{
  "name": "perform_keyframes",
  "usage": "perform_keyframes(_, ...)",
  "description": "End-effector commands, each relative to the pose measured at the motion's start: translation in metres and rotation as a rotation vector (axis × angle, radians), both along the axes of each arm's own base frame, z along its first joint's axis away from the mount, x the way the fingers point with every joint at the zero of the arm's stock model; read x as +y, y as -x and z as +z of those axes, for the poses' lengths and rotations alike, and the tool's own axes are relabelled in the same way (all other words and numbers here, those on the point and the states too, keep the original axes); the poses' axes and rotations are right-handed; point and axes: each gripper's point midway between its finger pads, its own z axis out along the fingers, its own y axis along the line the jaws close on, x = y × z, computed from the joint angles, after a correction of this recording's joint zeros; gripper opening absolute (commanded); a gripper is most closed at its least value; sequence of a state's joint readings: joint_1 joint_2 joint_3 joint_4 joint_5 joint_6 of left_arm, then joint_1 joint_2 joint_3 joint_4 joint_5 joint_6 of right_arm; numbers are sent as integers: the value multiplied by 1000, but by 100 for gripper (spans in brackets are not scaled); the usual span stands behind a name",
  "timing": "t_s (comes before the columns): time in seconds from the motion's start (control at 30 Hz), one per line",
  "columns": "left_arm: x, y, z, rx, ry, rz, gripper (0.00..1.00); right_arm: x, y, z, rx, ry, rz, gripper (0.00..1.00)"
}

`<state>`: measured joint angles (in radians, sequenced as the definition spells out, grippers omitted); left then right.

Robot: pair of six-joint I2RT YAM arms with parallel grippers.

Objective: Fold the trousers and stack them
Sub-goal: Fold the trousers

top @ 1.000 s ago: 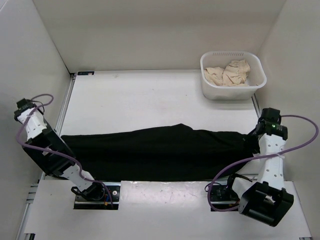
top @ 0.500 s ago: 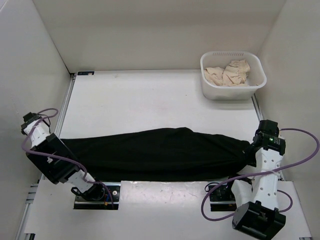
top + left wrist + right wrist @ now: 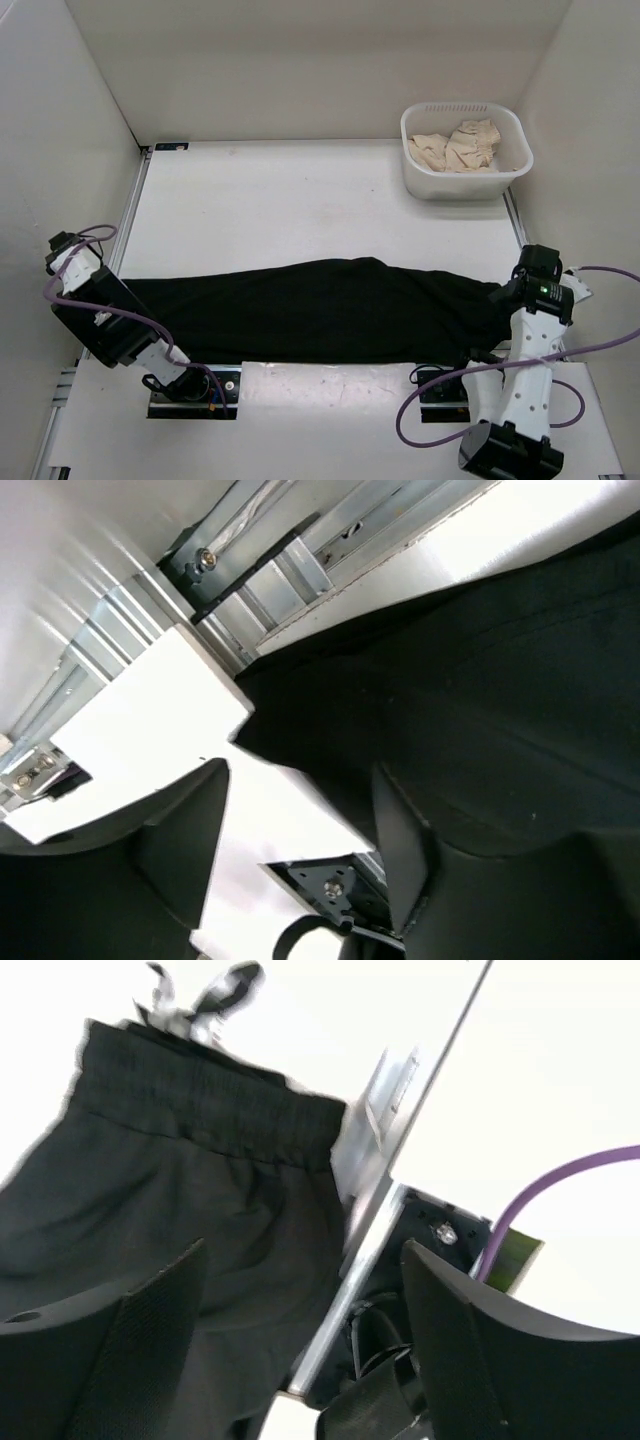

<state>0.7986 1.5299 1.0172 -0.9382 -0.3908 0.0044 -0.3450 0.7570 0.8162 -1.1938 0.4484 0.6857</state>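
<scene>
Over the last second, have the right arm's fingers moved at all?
Yes. The right fingers have drawn back toward the near edge of the table, farther from the white basket.

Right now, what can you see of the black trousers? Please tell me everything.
The trousers are plain black, of soft matte cloth, with no marks visible. They lie flat, stretched sideways along the near part of the table, almost from edge to edge. The gathered waistband is at the right end and the leg ends are at the left. The left tool and the right tool stand open over the ends; neither grips the cloth.
</scene>
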Motion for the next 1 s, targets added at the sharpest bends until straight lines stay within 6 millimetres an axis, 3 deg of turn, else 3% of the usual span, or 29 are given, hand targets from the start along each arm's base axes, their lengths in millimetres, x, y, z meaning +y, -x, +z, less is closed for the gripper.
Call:
perform_keyframes(0.0,11,-13,21,-45,-56,-4,72,-14,-20,46,-191,101,-16,80)
perform_keyframes(0.1,4,-53,52,-186,-68,-91,72,3,-58,60,-298,26,152,67)
perform_keyframes(0.17,-15,-74,62,-239,-56,-178,72,14,-68,46,-239,-42,195,58)
perform_keyframes(0.27,-46,-72,39,-154,-2,-270,71,43,-72,1,-133,-184,242,43)
perform_keyframes(0.3,-55,-52,18,-65,27,-273,69,56,-79,-8,-138,-211,292,38)
perform_keyframes(0.33,-58,-46,3,-29,55,-272,69,64,-74,-29,-90,-245,273,31)
perform_keyframes(0.37,-62,-40,-8,5,68,-278,65,71,-74,-37,-70,-243,300,27)
perform_keyframes(0.43,-70,-26,-30,50,103,-277,64,73,-77,-51,-44,-237,292,23)
perform_keyframes(0.57,-74,-39,-61,82,112,-325,58,77,-83,-90,86,-262,298,15)
perform_keyframes(0.67,-78,-66,-72,67,135,-373,55,69,-101,-110,155,-257,288,9)
perform_keyframes(0.73,-76,-102,-68,-28,142,-398,54,57,-114,-125,205,-238,269,7)
perform_keyframes(0.77,-79,-114,-67,-47,149,-414,54,49,-135,-119,171,-230,262,6)
perform_keyframes(0.83,-82,-144,-63,-90,152,-456,54,42,-153,-125,201,-204,285,6)
perform_keyframes(0.87,-84,-153,-61,-98,146,-472,54,36,-181,-111,150,-176,301,4)
perform_keyframes(0.93,-92,-177,-57,-125,142,-520,54,30,-202,-109,154,-148,315,4)
perform_keyframes(0.97,-94,-183,-56,-130,139,-529,54,27,-224,-96,108,-131,332,4)
